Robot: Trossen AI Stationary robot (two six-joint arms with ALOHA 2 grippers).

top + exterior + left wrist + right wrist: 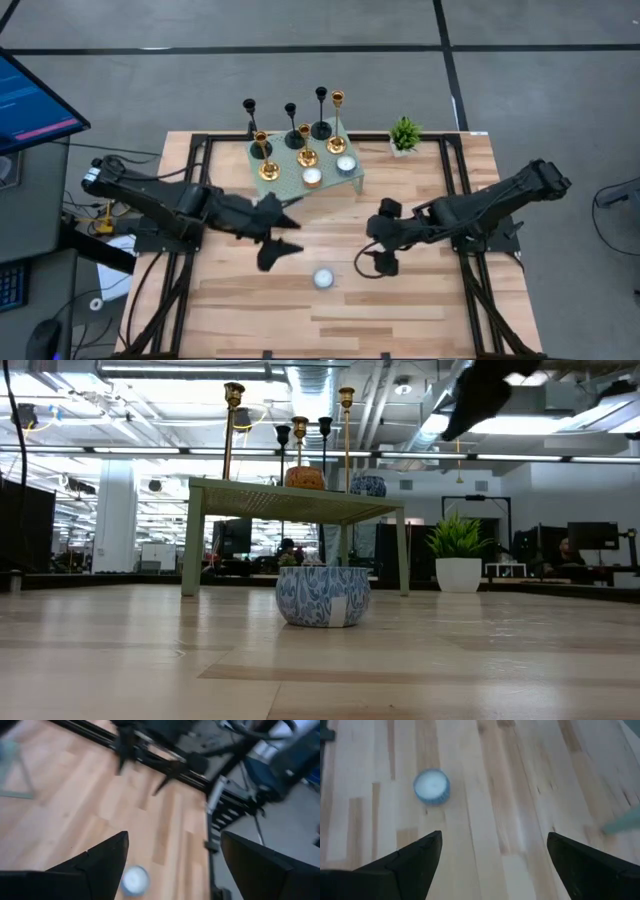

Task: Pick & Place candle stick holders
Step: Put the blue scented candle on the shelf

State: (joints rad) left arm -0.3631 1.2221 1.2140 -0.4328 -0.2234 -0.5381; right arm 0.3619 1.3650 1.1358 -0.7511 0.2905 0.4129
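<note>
The candle stick holders point(300, 135) stand by their bases on a small green stand point(352, 178) at the table's far middle: three black slim ones, and three gold ones of differing heights. My left gripper point(285, 235) hangs open over the table's middle, left of a blue-patterned candle cup point(322, 278). My right gripper point(375, 248) hangs open to the right of that cup. The left wrist view shows the cup point(135, 880) beside my left gripper point(173, 837). In the right wrist view the cup point(431, 785) lies beyond my right gripper point(494, 835). Neither gripper holds anything.
Two tealight candles point(312, 177) sit on the stand's near part. A small green potted plant point(404, 135) stands at the far edge, right of the stand. In the low view the cup point(322, 596) sits in front of the stand point(300, 500). A monitor point(35, 105) is off the table's left.
</note>
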